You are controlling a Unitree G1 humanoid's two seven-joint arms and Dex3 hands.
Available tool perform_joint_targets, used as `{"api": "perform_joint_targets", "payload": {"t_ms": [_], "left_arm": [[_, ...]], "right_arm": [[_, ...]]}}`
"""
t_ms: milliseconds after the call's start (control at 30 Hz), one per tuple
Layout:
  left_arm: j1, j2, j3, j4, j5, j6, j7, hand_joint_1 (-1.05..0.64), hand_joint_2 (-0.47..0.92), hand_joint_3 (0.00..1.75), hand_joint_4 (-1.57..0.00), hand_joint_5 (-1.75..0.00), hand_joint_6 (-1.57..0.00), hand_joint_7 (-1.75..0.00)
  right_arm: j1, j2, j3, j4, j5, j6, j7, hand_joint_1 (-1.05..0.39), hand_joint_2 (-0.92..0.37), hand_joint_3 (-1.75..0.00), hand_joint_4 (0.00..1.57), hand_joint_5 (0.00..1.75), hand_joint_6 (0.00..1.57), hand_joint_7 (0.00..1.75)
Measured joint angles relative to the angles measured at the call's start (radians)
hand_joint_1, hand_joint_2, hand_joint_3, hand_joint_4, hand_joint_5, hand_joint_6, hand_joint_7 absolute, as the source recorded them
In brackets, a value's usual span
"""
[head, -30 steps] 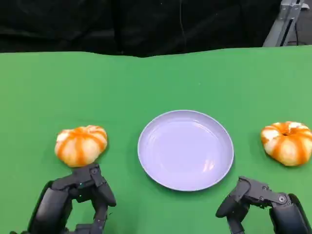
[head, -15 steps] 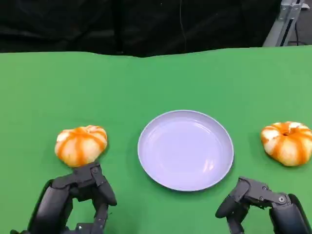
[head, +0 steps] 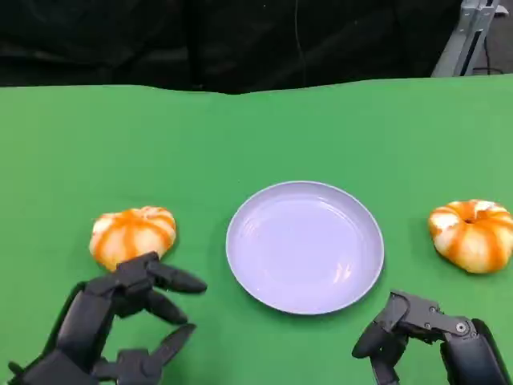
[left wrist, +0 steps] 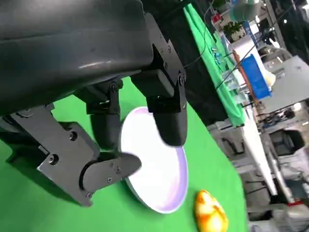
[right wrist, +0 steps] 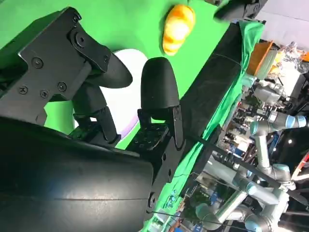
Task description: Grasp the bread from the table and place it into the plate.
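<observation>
Two orange-and-white striped breads lie on the green table. One bread [head: 132, 237] is left of the lilac plate [head: 304, 245], the other bread [head: 473, 234] is to its right. The plate holds nothing. My left hand [head: 120, 325] hovers just in front of the left bread, fingers spread toward the plate, holding nothing. My right hand [head: 421, 341] stays low near the table's front edge, in front of the right bread, fingers curled down around nothing. The left wrist view shows the plate [left wrist: 161, 181] and the right bread [left wrist: 210, 218]. The right wrist view shows the left bread [right wrist: 177, 21].
The green cloth [head: 240, 136] runs back to a black curtain [head: 160, 40]. A grey metal stand [head: 473, 36] rises at the far right corner. Open cloth lies between each bread and the plate.
My left hand's fingers have spread out from a curled pose and now point toward the plate. The right hand, breads and plate have not moved.
</observation>
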Motion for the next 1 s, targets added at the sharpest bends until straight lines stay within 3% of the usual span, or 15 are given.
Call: {"api": "perform_joint_targets", "payload": {"t_ms": [33, 133, 233, 567, 1000], "left_arm": [[-0.005, 0.010, 0.000, -0.015, 0.032, 0.022, 0.006, -0.25, 0.89, 0.07, -0.50, -0.71, -0.63, -0.17], [-0.021, 0.040, -0.004, -0.049, 0.115, 0.085, 0.012, -0.41, 0.88, 0.03, -0.27, -0.58, -0.43, -0.04], [-0.071, 0.106, -0.011, -0.059, 0.234, 0.151, 0.011, -0.46, 0.88, 0.01, -0.20, -0.53, -0.38, -0.01], [-0.265, 0.236, -0.107, 0.063, 0.587, 0.230, 0.078, -0.57, 0.90, 0.00, -0.21, -0.41, -0.29, 0.00], [-0.566, 0.195, -0.324, 0.442, 0.834, 0.471, 0.120, -0.60, 0.91, 0.00, -0.21, -0.38, -0.29, -0.01]], "right_arm": [[0.000, 0.001, 0.000, 0.000, 0.000, 0.000, 0.000, -0.04, -0.31, -1.32, 0.84, 1.59, 0.85, 1.29], [-0.001, 0.001, 0.001, 0.000, 0.000, 0.001, 0.000, -0.03, -0.31, -1.34, 0.83, 1.58, 0.85, 1.29], [-0.002, 0.003, 0.005, 0.000, 0.001, 0.006, 0.000, -0.03, -0.30, -1.34, 0.84, 1.58, 0.85, 1.29], [-0.006, 0.004, 0.011, 0.003, 0.001, 0.011, -0.002, -0.04, -0.31, -1.33, 0.84, 1.57, 0.85, 1.28], [-0.011, 0.010, 0.022, 0.011, 0.009, 0.011, -0.004, -0.02, -0.30, -1.32, 0.84, 1.59, 0.86, 1.28]]}}
